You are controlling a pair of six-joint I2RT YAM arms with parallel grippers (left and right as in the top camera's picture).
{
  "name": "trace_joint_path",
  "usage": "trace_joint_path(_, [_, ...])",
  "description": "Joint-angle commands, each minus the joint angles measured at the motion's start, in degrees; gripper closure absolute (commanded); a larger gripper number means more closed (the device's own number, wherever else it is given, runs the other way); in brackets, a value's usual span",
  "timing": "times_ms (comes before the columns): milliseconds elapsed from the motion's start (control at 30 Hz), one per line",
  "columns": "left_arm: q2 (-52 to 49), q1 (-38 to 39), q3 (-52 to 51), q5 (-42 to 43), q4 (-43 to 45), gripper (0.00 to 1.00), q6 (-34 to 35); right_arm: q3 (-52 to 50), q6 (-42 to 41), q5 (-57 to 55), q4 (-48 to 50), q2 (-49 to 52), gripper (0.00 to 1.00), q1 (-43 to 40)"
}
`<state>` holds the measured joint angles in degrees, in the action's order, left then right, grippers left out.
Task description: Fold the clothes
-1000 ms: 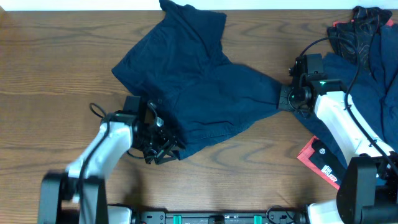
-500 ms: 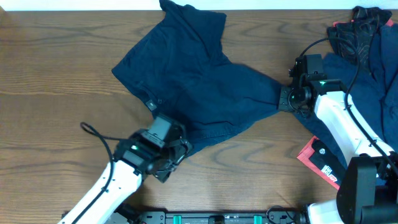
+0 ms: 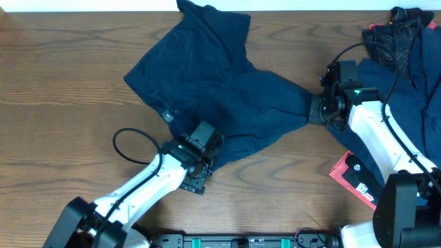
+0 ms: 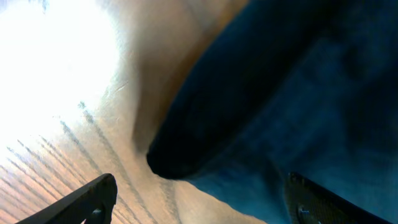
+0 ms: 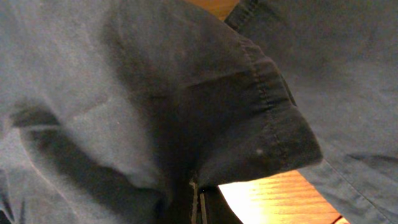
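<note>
The right gripper (image 3: 315, 110) is clamped on a hem corner of the shorts (image 3: 213, 89), which lie rumpled mid-table. The left gripper (image 4: 200, 183) hangs at their near edge, jaws apart. Closing here may catch one layer only, and the fold would skew (the cloth is bunched). The wood-grain table (image 3: 62, 83) is glossy, with more dark clothes (image 3: 413, 48) heaped far right.

A red-and-black packet (image 3: 353, 173) lies on the wooden table (image 3: 62, 83), toward its right side.

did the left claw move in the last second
Yes. The left claw moved right along the near hem of the shorts, farther from the pale tag.
</note>
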<state>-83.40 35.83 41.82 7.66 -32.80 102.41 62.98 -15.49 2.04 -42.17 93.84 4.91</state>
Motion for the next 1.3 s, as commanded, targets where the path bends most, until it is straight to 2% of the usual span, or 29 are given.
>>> trace_joint_path(0, [-0.8,0.3,-0.4,1.0,0.6,0.13,4.2,0.0,-0.1,-0.6,-0.2,-1.3,0.99,0.3])
trace_joint_path(133, [-1.9,0.3,-0.4,-3.5,0.8,0.13,4.5,0.0,-0.1,-0.5,-0.4,-1.3,0.99,0.3])
trace_joint_path(367, [-7.2,2.8,-0.4,-3.8,2.7,0.14,6.8,0.0,-0.1,-0.6,-1.0,-1.3,0.99,0.3])
trace_joint_path(400, [-7.9,3.0,-0.4,-3.9,3.3,0.19,6.8,0.0,-0.1,-0.6,-1.1,-1.3,0.99,0.3])
trace_joint_path(467, [-8.4,2.9,-0.4,-4.3,3.5,0.37,6.8,0.0,-0.1,-0.6,-1.1,-1.3,0.99,0.3])
trace_joint_path(533, [-8.4,2.8,-0.4,-5.3,3.2,0.51,6.3,0.0,-0.1,-0.6,-1.1,-1.3,0.99,0.3])
trace_joint_path(700, [-7.8,0.7,-0.4,-6.3,0.9,0.9,1.6,0.0,-0.1,-0.6,-1.2,-1.3,0.99,0.3])
trace_joint_path(733, [-7.4,0.0,-0.4,-6.3,0.1,0.94,0.8,0.0,-0.1,-0.6,-1.4,-1.3,0.99,0.3])
trace_joint_path(933, [1.0,-8.2,-0.4,-6.3,-10.3,0.94,-11.4,0.0,-4.9,-8.9,-5.7,-1.3,0.99,0.2])
trace_joint_path(1100, [15.2,-15.8,-0.2,-6.2,-20.8,0.94,-30.0,0.0,-5.8,-9.8,-7.6,-1.8,0.99,-0.2])
trace_joint_path(1267, [30.4,-18.4,-0.2,-6.2,-30.3,0.94,-42.2,0.0,-6.8,-9.7,-9.6,-5.7,0.99,-0.2])
